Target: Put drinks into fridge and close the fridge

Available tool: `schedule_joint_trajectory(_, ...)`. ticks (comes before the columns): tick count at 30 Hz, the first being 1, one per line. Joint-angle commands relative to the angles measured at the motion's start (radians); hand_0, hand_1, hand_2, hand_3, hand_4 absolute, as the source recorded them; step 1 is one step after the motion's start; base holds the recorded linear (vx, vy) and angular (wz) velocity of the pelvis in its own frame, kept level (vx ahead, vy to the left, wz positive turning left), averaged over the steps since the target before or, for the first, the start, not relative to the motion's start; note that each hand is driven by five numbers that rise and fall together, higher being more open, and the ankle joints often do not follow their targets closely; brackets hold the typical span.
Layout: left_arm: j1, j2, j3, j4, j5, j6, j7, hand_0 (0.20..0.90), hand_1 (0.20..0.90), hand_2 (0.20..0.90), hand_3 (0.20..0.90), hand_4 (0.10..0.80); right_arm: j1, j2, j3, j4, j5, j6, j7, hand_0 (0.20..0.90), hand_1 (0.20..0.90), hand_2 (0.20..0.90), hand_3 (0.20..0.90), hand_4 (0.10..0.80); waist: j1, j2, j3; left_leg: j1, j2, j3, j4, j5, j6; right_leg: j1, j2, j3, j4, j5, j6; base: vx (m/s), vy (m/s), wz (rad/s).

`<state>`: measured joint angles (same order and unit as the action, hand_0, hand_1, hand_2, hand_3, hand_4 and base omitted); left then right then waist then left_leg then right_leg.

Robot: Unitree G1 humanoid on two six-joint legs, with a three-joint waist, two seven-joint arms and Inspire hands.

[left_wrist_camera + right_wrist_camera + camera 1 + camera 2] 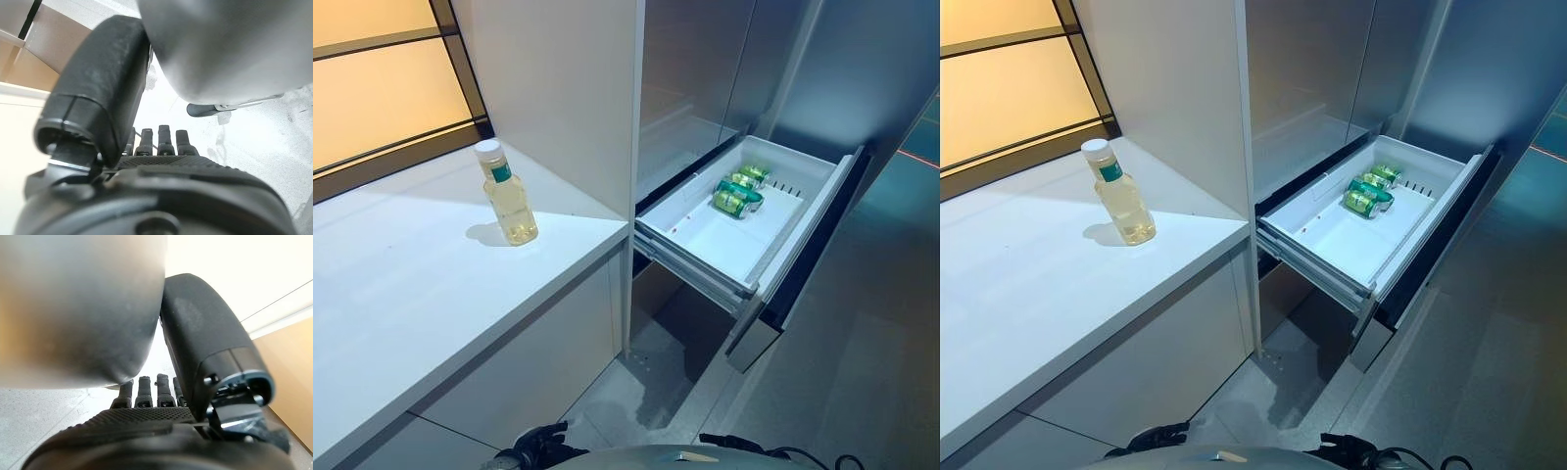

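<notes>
Bottle [507, 198] standing on desk [401, 284], awaiting pickup, well beyond both hands; left hand [161, 142] and right hand [146, 389] hanging empty, fingers straight; drawer [744, 250] gaping, cans [737, 194] inside.

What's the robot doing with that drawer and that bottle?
It is putting drinks away. The fridge drawer is pulled open, and green cans lie inside it near the back. One bottle of pale yellow drink stands upright on the white counter, not in the drawer yet. Nothing is being held: the left hand and the right hand hang down by the robot's sides with straight fingers.
</notes>
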<state>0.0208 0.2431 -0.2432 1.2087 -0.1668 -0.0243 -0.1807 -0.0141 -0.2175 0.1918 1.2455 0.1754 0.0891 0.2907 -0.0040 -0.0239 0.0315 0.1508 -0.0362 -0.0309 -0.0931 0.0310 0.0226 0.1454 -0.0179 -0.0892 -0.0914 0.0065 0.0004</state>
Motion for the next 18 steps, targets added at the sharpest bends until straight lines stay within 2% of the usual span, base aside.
schedule_joint_trajectory(1, -0.052, -0.029, 0.01, 0.068, 0.008, -0.031, 0.009, 0.9, 0.9, 0.9, 0.9, 0.8, -0.036, -0.01, 0.036, 0.064, -0.026, 0.002, 0.026, 0.9, 0.9, 0.9, 0.9, 0.8, 0.012, 0.001, 0.013, 0.004, -0.014, 0.059, 0.009, -0.062, 0.018, -0.019, 0.001, -0.003, 0.031, 0.01, 0.038, 0.0, 0.0, 0.0)
schedule_joint_trajectory(6, -0.049, -0.023, 0.009, 0.07, 0.068, -0.034, 0.081, 0.9, 0.9, 0.9, 0.9, 0.8, -0.032, -0.011, 0.035, 0.064, -0.026, 0.003, 0.027, 0.9, 0.9, 0.9, 0.9, 0.8, 0.013, 0.001, 0.008, 0.002, -0.014, 0.058, 0.009, -0.059, 0.017, -0.019, 0.0, -0.003, 0.031, 0.01, 0.039, 0.0, 0.0, 0.0)
schedule_joint_trajectory(8, -0.055, -0.014, -0.005, 0.074, 0.212, -0.021, 0.139, 0.9, 0.9, 0.9, 0.9, 0.8, -0.035, -0.01, 0.04, 0.063, -0.023, 0.006, 0.027, 0.9, 0.9, 0.9, 0.9, 0.8, 0.012, 0.001, 0.006, 0.0, -0.014, 0.059, 0.01, -0.059, 0.016, -0.021, 0.001, -0.003, 0.032, 0.009, 0.039, 0.0, 0.0, 0.0)
schedule_joint_trajectory(10, -0.067, -0.001, -0.044, 0.075, 0.265, -0.028, 0.145, 0.9, 0.9, 0.9, 0.9, 0.8, -0.041, -0.013, 0.05, 0.059, -0.024, 0.013, 0.028, 0.9, 0.9, 0.9, 0.9, 0.8, 0.007, 0.003, 0.006, -0.003, -0.013, 0.061, 0.011, -0.057, 0.014, -0.026, 0.003, 0.003, 0.036, 0.008, 0.038, 0.0, 0.0, 0.0)
schedule_joint_trajectory(13, -0.105, 0.014, -0.092, 0.043, 0.258, 0.015, 0.035, 0.9, 0.9, 0.9, 0.9, 0.8, -0.054, -0.03, 0.065, 0.048, -0.03, 0.027, 0.038, 0.9, 0.9, 0.9, 0.9, 0.8, -0.002, 0.011, 0.011, -0.002, -0.011, 0.065, 0.01, -0.058, 0.014, -0.031, 0.005, 0.008, 0.04, 0.006, 0.04, -0.015, 0.017, -0.03)
schedule_joint_trajectory(18, -0.154, 0.065, -0.18, -0.074, 0.239, 0.034, -0.218, 0.9, 0.9, 0.9, 0.9, 0.8, -0.074, -0.079, 0.065, 0.022, -0.058, 0.06, 0.074, 0.9, 0.9, 0.9, 0.9, 0.8, -0.017, 0.034, 0.013, -0.001, -0.007, 0.074, 0.007, -0.056, 0.012, -0.033, 0.003, 0.01, 0.038, 0.008, 0.048, -0.008, 0.041, -0.03)
